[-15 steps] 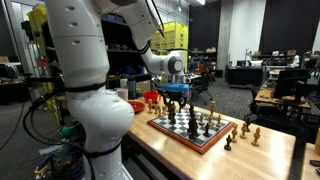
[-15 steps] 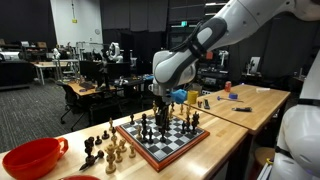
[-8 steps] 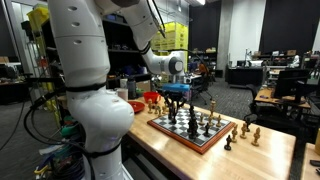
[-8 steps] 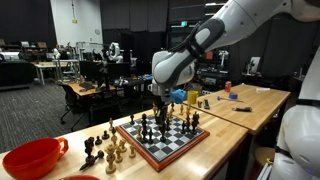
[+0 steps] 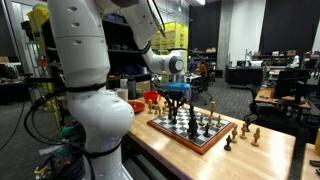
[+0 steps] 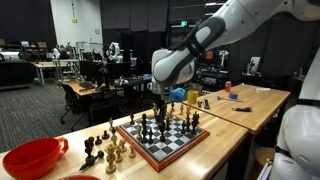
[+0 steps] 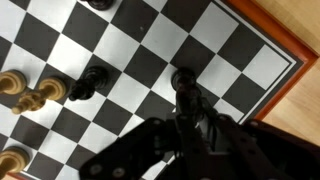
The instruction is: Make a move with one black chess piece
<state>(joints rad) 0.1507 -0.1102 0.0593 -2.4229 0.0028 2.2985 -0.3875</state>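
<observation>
Black chess piece (image 7: 184, 84) sits directly under the fingers (image 7: 150, 140), apparently lined up for lifting; they are nearly closed.

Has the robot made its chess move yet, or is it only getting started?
Done: the gripper is low over the chessboard. In hand: it is right at a black piece near the board's edge; whether it grips the piece, I cannot tell. Left: lifting it and setting it on another square.
</observation>
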